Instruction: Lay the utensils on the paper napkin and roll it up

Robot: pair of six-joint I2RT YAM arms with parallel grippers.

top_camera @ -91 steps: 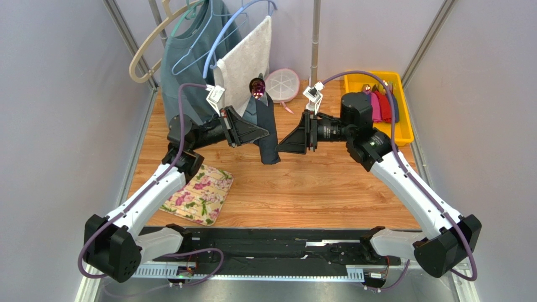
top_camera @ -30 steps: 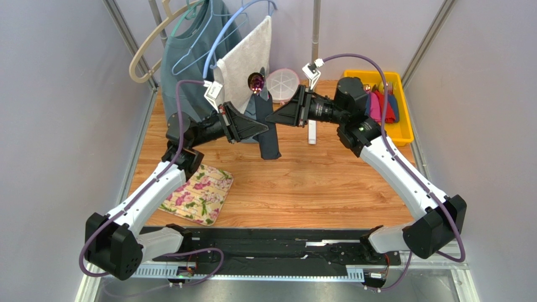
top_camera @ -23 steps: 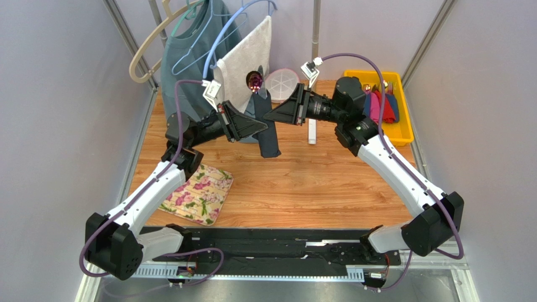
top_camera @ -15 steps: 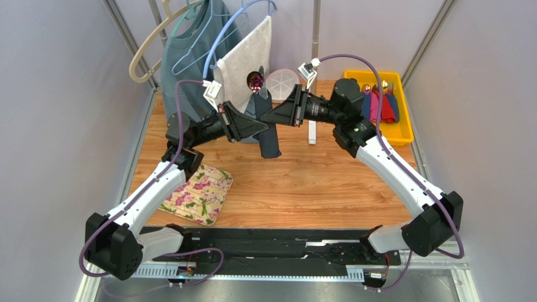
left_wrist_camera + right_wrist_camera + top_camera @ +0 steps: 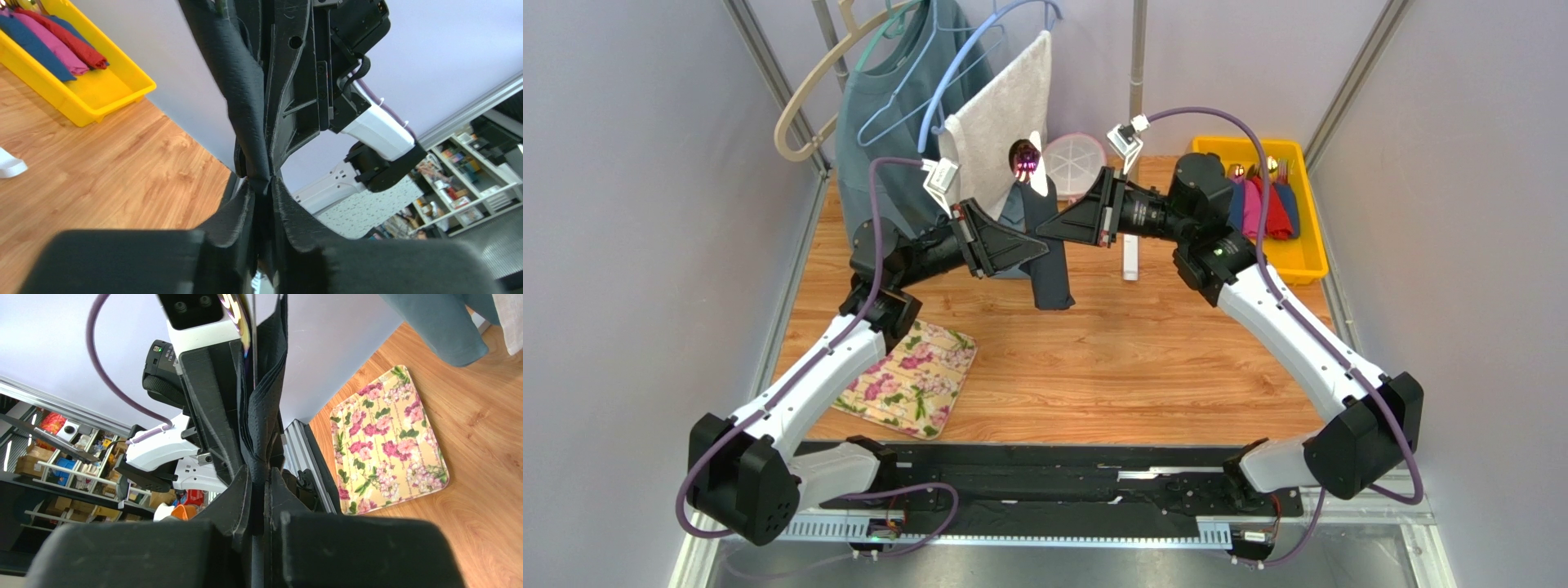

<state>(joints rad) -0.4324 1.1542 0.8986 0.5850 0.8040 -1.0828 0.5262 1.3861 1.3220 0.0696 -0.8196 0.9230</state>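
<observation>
Overhead, two robot arms hold a rolled black napkin bundle upright in the air between them.

From the left: the left arm reaches up and inward over the table (image 5: 1161, 368), and the left gripper (image 5: 1039, 252) pinches the paper napkin (image 5: 1051, 279), fingers pressed nearly together on the black paper. The napkin hangs as a soft, thin tube well above the wood. The utensils (image 5: 1024, 156) are wrapped inside, and a spoon's shiny purple bowl and a flat, shiny blade poke out at the top. The bundle is probably light but top-heavy: the paper could tear or unroll and the smooth cutlery could slide out. The best hold is likely mid-roll, squeezing through to the handles. The right arm mirrors the left, with the right gripper (image 5: 1062, 230) clamped tight on the roll just beside the other hold.
</observation>
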